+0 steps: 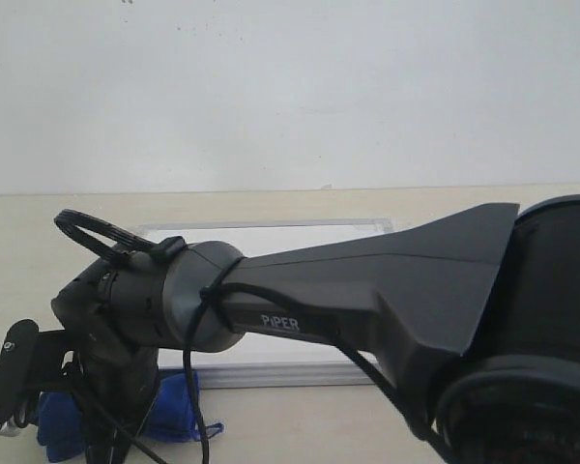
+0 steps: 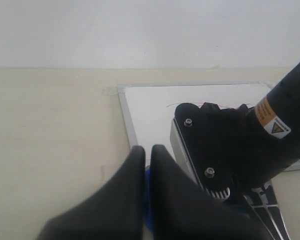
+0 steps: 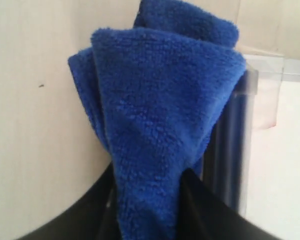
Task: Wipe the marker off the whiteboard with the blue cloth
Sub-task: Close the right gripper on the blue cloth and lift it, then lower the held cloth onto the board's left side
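Blue microfibre first: grips the blue cloth (image 3: 160, 125) with the right gripper (image 3: 149, 200), jaws clamped on the bunched folds. Sits low, just beside the front left corner of the whiteboard (image 1: 271, 240) as the exterior view gives it, off the white surface; cannot tell whether lifted or touching the table (image 2: 55, 125). Shows the left gripper (image 2: 147, 152) near the same edge of the board, fingers nearly together, only a sliver of blue seen through the slit and nothing clearly held. Shows the marker (image 2: 171, 105) as a thin curved line on the board, most of it hidden behind the right arm (image 1: 367, 280); looks not wiped. Seems an early stage, then: grasp done, wiping not begun. Remains to bring the cloth onto the board, press it down and rub over all the lines.
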### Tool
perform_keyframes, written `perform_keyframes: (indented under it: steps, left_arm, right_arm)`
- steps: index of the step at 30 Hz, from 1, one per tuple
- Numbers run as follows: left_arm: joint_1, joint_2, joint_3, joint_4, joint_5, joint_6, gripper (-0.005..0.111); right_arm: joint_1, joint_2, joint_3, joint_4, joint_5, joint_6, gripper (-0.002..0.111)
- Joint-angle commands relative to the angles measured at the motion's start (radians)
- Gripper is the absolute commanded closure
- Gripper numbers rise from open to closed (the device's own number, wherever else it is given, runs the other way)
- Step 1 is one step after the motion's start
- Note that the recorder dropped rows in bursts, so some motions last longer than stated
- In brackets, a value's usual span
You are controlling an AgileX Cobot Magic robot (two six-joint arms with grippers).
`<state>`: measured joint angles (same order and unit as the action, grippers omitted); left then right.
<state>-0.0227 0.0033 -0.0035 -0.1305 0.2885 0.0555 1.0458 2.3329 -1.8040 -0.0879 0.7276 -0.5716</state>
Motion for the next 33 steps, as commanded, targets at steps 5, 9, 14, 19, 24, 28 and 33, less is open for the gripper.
perform_keyframes:
  steps: [5,9,14,19,24,28,33]
  left_arm:
    - [0.001,-0.003,0.004,-0.001,-0.003,0.005,0.103]
    - [0.001,-0.003,0.004,-0.001,-0.003,0.005,0.103]
    - [0.001,-0.003,0.004,-0.001,-0.003,0.005,0.103]
    - [0.001,-0.003,0.004,-0.001,-0.003,0.005,0.103]
    - [0.001,-0.003,0.004,-0.001,-0.003,0.005,0.103]
    - [0.001,-0.003,0.004,-0.001,-0.003,0.005,0.103]
    - [0.001,-0.003,0.004,-0.001,-0.003,0.005,0.103]
  right_arm:
    - [0.001,-0.023,-0.004,-0.002,0.019,-0.006,0.108]
    - [0.001,-0.07,-0.004,-0.002,0.025,-0.006,0.108]
    - [0.001,-0.14,-0.004,-0.008,0.036,-0.003,0.108]
    - [-0.001,-0.172,-0.004,-0.096,0.02,0.102,0.108]
    - [-0.04,-0.17,-0.004,-0.294,0.018,0.346,0.108]
    - [-0.115,-0.17,-0.004,-0.269,-0.025,0.401,0.109]
    - [-0.233,-0.167,-0.004,-0.014,-0.119,0.398,0.109]
